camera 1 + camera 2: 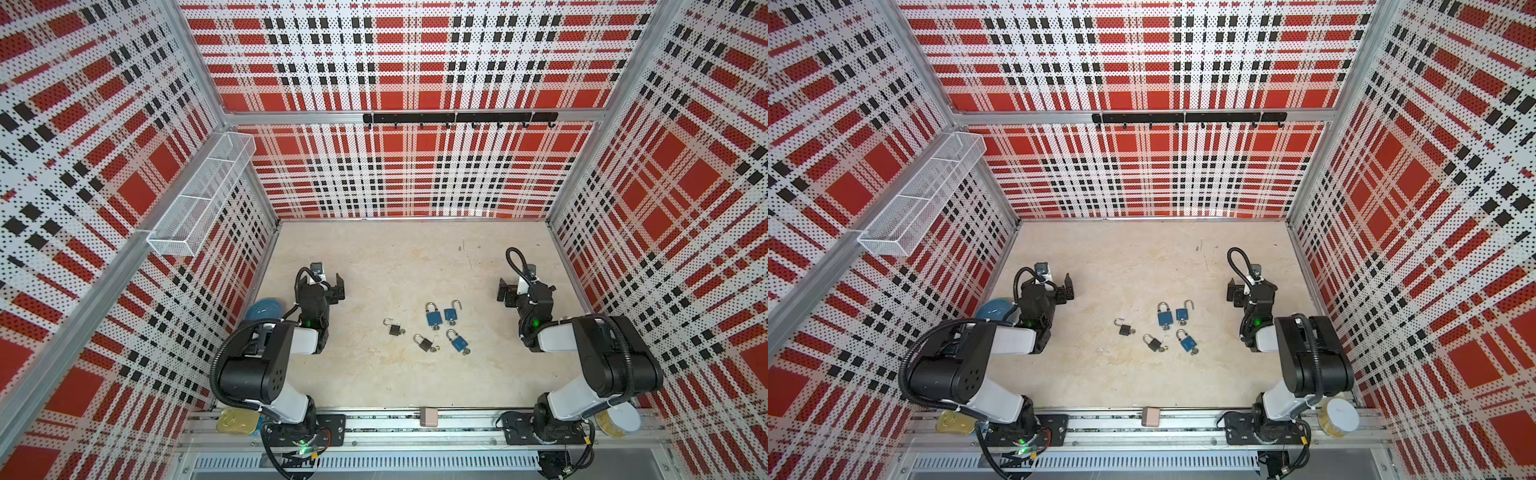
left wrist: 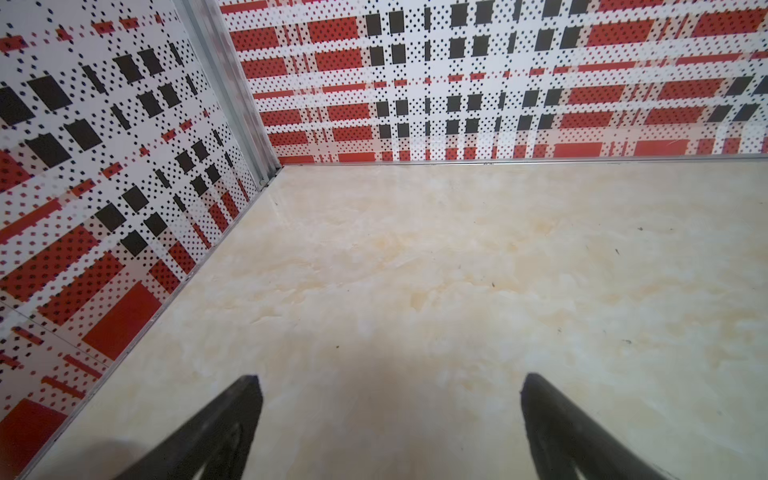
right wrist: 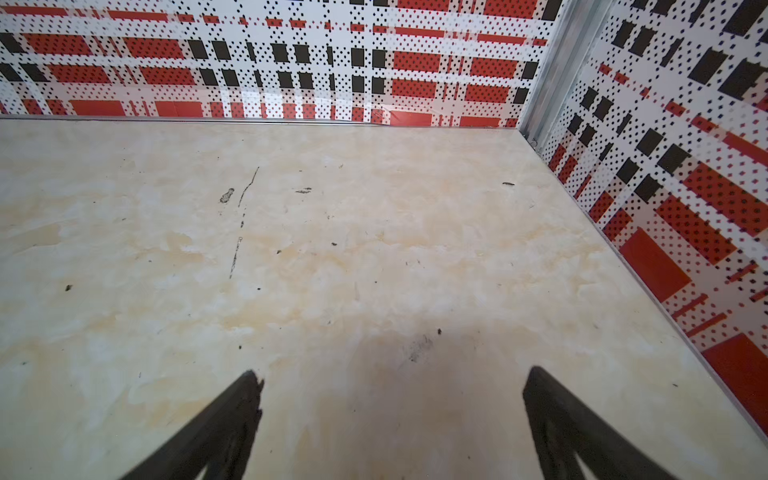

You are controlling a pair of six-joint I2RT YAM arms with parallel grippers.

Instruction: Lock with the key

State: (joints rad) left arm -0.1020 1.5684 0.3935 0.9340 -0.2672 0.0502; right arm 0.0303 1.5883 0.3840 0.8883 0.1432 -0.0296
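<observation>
Lying near the middle of a beige marbled table (image 1: 395, 257) are five small padlocks. The landmark here is the closed blue padlock (image 1: 433, 318), with a small silver key (image 1: 435, 328) at its base.

- **Other padlocks:** Just to its right sits a second blue padlock (image 1: 451, 314), shackle swung open. A third blue padlock (image 1: 459, 343) lies nearer the camera and to the right. A black padlock (image 1: 424, 344) lies nearer the camera, and another black padlock (image 1: 395, 330) lies to the landmark's left.
- **Grippers:** Well left of the landmark hangs the left gripper (image 2: 390, 380), jaws spread wide and holding nothing. Well right hangs the right gripper (image 3: 390, 374), likewise spread. Only tabletop lies between them and the locks.
- **Surroundings:** Further left, behind the left arm, sits a blue bowl (image 1: 264, 309). On the front rail are a gold tin can (image 1: 236, 420) to the left and a white-lidded jar (image 1: 618, 417) to the right, its yellowish contents unidentifiable. A white mesh basket (image 1: 199, 195) hangs on the left wall.
</observation>
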